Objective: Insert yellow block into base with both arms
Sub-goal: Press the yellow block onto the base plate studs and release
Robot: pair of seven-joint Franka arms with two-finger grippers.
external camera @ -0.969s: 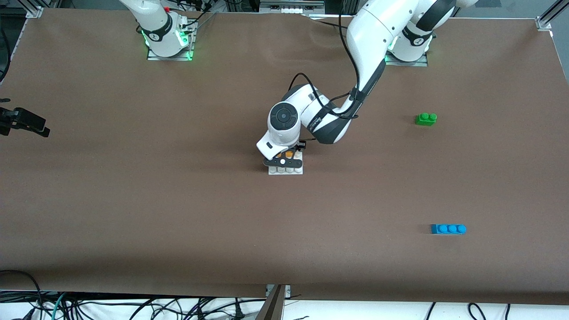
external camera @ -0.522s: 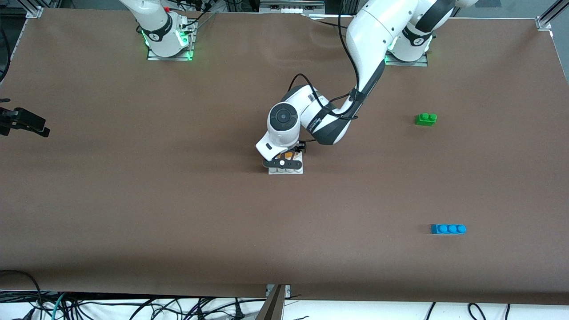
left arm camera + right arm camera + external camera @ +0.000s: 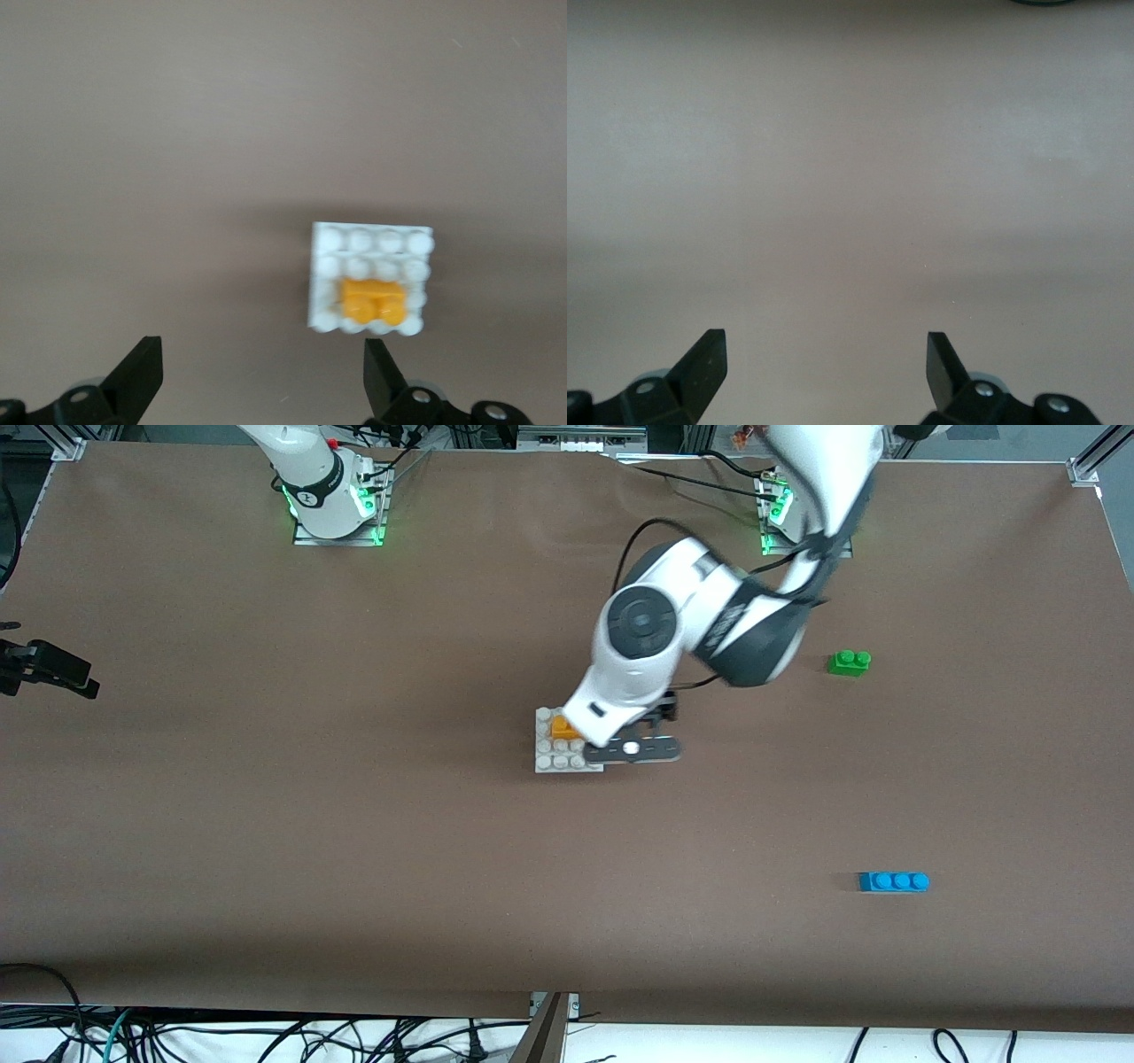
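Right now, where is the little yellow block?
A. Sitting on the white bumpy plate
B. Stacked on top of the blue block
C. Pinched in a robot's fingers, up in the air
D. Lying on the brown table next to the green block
A. The yellow block sits on the studs of the white base, and the left gripper is up above it, its fingers open and holding nothing.
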